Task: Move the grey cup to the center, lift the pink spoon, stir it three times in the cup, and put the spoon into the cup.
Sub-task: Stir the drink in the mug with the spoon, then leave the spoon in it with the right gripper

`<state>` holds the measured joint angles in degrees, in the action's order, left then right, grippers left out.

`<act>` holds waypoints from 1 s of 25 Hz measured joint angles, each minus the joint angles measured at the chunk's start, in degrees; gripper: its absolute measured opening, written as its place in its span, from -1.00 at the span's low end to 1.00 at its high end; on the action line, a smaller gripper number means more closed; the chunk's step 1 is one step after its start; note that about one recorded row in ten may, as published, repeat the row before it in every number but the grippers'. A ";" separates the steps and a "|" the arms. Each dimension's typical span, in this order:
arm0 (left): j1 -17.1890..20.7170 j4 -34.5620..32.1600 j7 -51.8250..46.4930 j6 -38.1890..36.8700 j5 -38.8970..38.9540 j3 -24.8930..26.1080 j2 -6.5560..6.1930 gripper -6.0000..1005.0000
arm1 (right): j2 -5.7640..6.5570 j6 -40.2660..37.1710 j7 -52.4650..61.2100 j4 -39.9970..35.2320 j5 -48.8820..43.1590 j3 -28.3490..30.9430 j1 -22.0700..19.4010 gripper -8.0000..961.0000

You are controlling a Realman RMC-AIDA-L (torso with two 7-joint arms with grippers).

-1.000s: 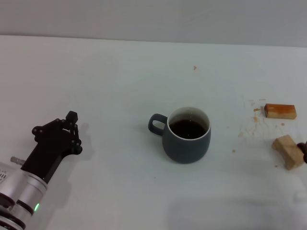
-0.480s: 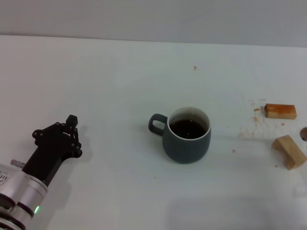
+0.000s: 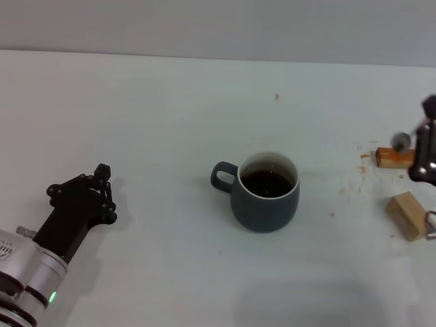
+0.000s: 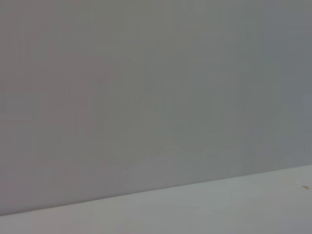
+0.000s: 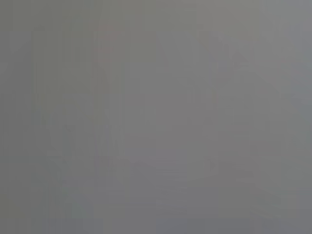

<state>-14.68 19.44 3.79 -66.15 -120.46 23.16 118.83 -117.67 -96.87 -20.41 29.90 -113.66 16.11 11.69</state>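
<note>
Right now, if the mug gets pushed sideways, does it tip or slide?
Probably slides: the mug is squat with a wide base on the smooth table. The dark drink sits well below the rim, but a jerk may slosh it. The side handle could make it turn.

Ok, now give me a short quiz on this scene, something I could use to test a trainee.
1. True or false: the grey cup is empty.
2. Which claw is beside the tan wooden blocks? A: left claw. B: right claw.
3. How many tan wooden blocks lie on the table?

Key:
1. False; it holds dark liquid.
2. B; the left claw sits far off on the cup's other side.
3. Two.
</note>
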 joint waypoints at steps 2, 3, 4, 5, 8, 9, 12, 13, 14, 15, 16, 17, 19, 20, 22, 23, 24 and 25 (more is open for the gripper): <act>0.00 -0.05 0.01 0.19 0.08 0.11 0.00 -0.99 | -0.08 -0.03 0.01 0.60 -1.53 0.14 1.31 -0.84; 0.00 -0.07 0.03 0.30 0.12 0.16 0.00 -0.99 | -0.11 -0.06 0.01 1.00 -2.16 0.06 1.88 -0.84; 0.00 -0.06 0.04 0.36 0.13 0.18 0.00 -0.99 | -0.12 -0.09 0.02 1.52 -2.78 -0.05 2.38 -0.84; 0.00 -0.07 0.05 0.41 0.13 0.19 0.00 -0.99 | -0.12 -0.10 0.02 2.04 -3.52 -0.12 2.86 -0.84; 0.00 -0.07 0.06 0.42 0.16 0.26 0.00 -0.99 | -0.12 0.05 0.03 3.57 -5.70 -0.09 3.89 -0.84; 0.00 -0.06 0.06 0.40 0.18 0.34 0.00 -0.99 | -0.14 0.12 0.04 3.95 -6.15 -0.08 4.25 -0.84; 0.00 -0.05 0.07 0.30 0.25 0.66 0.00 -0.99 | -0.41 0.93 0.05 5.41 -7.85 -0.12 5.04 -0.84; 0.00 -0.04 0.08 0.30 0.28 0.75 -0.03 -0.99 | -0.54 1.37 0.06 5.79 -8.60 0.00 5.17 -0.84; 0.00 -0.03 0.08 0.30 0.31 0.80 -0.05 -0.99 | -0.75 1.95 0.06 6.11 -9.33 0.10 5.26 -0.84; 0.00 -0.03 0.08 0.30 0.31 0.81 -0.07 -0.99 | -0.90 2.46 0.06 6.28 -9.70 0.08 5.36 -0.84; 0.00 -0.02 0.08 0.30 0.32 0.82 -0.08 -0.99 | -1.02 2.90 0.06 6.45 -9.94 0.02 5.44 -0.84; 0.00 -0.02 0.09 0.30 0.32 0.83 -0.09 -0.99 | -1.12 3.44 0.06 6.61 -9.98 -0.11 5.50 -0.84; 0.00 -0.01 0.12 0.30 0.32 0.83 -0.09 -0.99 | -1.26 4.45 0.06 6.90 -10.03 -0.55 5.56 -0.84; 0.00 -0.02 0.15 0.30 0.32 0.83 -0.09 -0.99 | -1.33 4.95 0.05 7.04 -10.06 -0.96 5.56 -0.84; 0.00 -0.01 0.17 0.28 0.32 0.83 -0.11 -0.99 | -1.41 5.76 0.04 7.23 -10.08 -1.65 5.49 -0.84; 0.00 -0.01 0.17 0.28 0.32 0.83 -0.13 -0.99 | -1.45 6.31 0.04 7.26 -10.08 -1.91 5.44 -0.84; 0.00 -0.02 0.17 0.28 0.32 0.83 -0.15 -0.99 | -1.54 7.39 0.04 7.28 -10.09 -2.37 5.34 -0.84; 0.00 -0.04 0.17 0.28 0.32 0.83 -0.17 -0.99 | -1.54 7.39 0.04 7.28 -10.09 -2.37 5.34 -0.84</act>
<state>-14.68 19.41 3.96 -65.87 -120.14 24.00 118.65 -119.21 -89.48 -20.37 37.18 -123.75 13.74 17.02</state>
